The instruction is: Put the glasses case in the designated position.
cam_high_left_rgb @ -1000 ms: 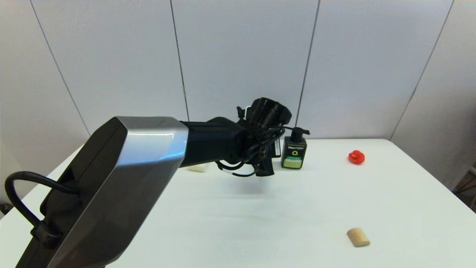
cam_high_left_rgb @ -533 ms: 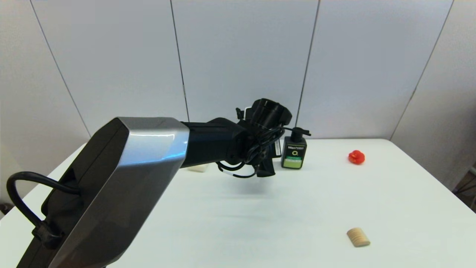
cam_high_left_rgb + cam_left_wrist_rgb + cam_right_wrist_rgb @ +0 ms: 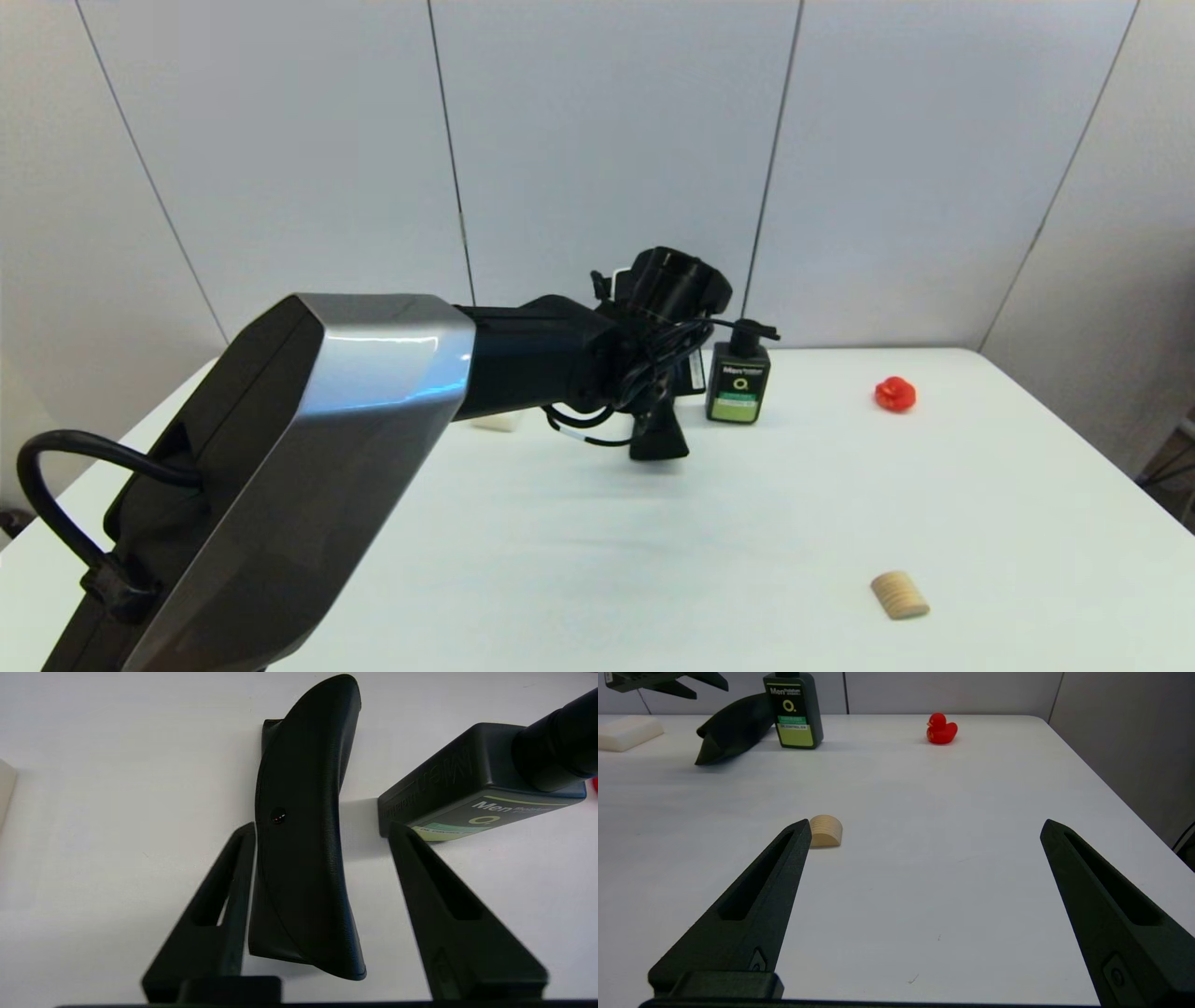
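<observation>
Left gripper (image 3: 322,830) agape (straddling glasses case (image 3: 303,826))

You can read print on only one thing, the black pump bottle (image 3: 793,709). Its front carries "Men" in white near the top, with smaller words beside it too fine to read. Below that stands a large ring-shaped "O." mark. Lower still is a green label (image 3: 796,731), its lines illegible. In the left wrist view you'll find "Men" again, embossed on the bottle's side (image 3: 447,767). Nothing else bears readable text.
</observation>
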Action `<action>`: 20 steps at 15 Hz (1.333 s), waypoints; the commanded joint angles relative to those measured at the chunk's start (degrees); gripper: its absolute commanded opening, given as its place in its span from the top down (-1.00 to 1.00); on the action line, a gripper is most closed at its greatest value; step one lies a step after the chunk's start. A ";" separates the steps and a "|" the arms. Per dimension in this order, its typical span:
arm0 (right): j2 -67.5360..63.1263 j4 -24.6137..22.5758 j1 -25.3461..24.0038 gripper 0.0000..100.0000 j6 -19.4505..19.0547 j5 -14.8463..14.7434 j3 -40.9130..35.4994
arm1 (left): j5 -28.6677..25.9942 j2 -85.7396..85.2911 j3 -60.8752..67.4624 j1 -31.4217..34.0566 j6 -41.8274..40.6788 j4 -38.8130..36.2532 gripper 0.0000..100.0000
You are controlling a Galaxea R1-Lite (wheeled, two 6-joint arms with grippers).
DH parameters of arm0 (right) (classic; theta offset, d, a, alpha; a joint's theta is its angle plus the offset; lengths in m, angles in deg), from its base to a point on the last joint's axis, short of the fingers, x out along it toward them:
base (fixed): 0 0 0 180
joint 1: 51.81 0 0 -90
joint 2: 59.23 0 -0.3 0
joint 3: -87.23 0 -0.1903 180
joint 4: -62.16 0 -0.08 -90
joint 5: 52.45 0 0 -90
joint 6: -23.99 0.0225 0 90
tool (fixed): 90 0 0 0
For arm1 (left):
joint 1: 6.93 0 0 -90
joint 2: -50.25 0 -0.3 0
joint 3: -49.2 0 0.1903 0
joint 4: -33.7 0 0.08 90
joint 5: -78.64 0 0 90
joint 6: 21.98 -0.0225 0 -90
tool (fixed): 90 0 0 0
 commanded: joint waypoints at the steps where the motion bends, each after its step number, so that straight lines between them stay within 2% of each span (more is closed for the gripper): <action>1: -0.08 -0.02 -0.02 -1.00 0.01 0.02 0.00 | 0.13 -0.01 0.01 0.15 0.00 0.13 -1.00; 4: -0.08 -0.02 -0.02 -1.00 -0.08 0.02 0.00 | 0.13 -0.72 0.01 0.24 -1.31 0.22 -1.00; 9: -0.08 -0.02 -0.02 -1.00 -0.08 0.02 0.00 | -0.13 -7.66 0.01 0.94 -9.58 0.13 -1.00; 16: -0.08 -0.02 -0.02 -1.00 -0.08 0.02 0.00 | -0.84 -24.45 2.56 4.20 -28.30 1.54 -1.00; 18: -0.08 -0.02 -0.02 -1.00 0.01 0.02 0.00 | -1.10 -30.16 3.17 5.43 -31.20 4.27 -1.00; 20: -0.08 -0.02 -0.02 -1.00 -0.08 0.02 0.00 | -1.19 -36.93 5.46 8.85 -37.97 5.58 -1.00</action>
